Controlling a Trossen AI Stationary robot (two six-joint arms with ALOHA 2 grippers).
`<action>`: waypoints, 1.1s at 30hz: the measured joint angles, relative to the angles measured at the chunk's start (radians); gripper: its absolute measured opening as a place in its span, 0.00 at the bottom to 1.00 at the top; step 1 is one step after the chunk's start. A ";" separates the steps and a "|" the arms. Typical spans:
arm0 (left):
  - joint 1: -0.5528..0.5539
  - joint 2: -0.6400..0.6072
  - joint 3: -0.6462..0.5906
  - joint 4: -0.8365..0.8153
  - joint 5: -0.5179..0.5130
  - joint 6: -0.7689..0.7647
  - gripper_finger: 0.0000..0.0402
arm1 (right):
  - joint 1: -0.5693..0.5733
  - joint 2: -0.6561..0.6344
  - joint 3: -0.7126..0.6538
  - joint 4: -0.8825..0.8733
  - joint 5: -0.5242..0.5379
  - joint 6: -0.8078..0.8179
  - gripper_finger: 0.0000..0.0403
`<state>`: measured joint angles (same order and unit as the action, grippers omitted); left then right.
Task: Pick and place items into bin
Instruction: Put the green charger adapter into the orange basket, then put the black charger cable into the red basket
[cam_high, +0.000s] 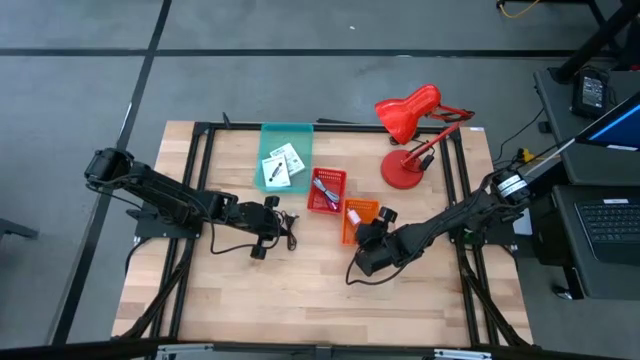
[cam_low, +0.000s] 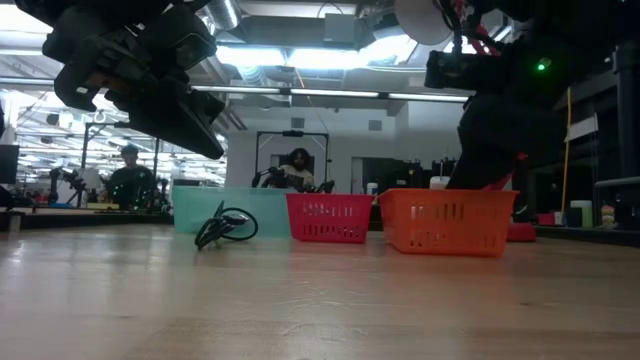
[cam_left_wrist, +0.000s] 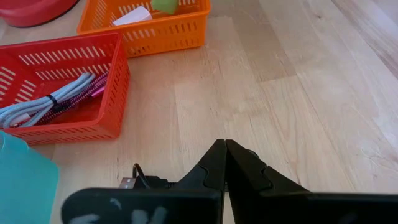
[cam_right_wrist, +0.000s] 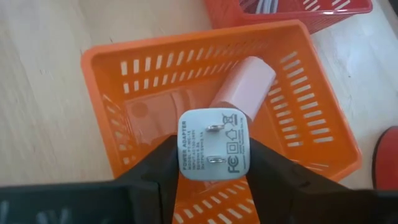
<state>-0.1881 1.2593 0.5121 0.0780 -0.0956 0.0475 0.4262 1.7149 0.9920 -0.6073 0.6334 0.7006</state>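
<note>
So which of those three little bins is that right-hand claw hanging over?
The orange basket, the one nearest the red desk lamp. The right gripper holds a white plug adapter above it; the red basket and teal bin sit farther left.

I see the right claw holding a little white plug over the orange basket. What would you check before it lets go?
1. White power adapter sits between the right claw's fingers: ok.
2. Adapter is above the orange basket, not past its rim: ok.
3. Landing spot: a pink block already lies in the basket, and whether it leaves enough room cannot be judged: cannot tell.
4. Height above the basket floor: cannot tell.
5. Left claw is shut and away from the orange basket, near the black cable on the table: ok.
6. Red basket next door stays out of the drop path: ok.
</note>
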 joint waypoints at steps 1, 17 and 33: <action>0.000 0.000 0.000 0.000 0.000 0.000 0.01 | -0.001 0.000 0.000 0.000 0.000 0.000 0.38; 0.000 0.000 0.000 0.000 0.000 0.000 0.01 | -0.003 -0.014 0.012 -0.006 0.001 -0.049 0.40; 0.000 0.000 0.000 -0.005 0.010 0.000 0.01 | 0.059 -0.162 0.068 0.005 0.005 -0.158 0.03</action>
<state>-0.1883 1.2594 0.5121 0.0730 -0.0860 0.0471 0.4850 1.5532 1.0599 -0.6019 0.6387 0.5429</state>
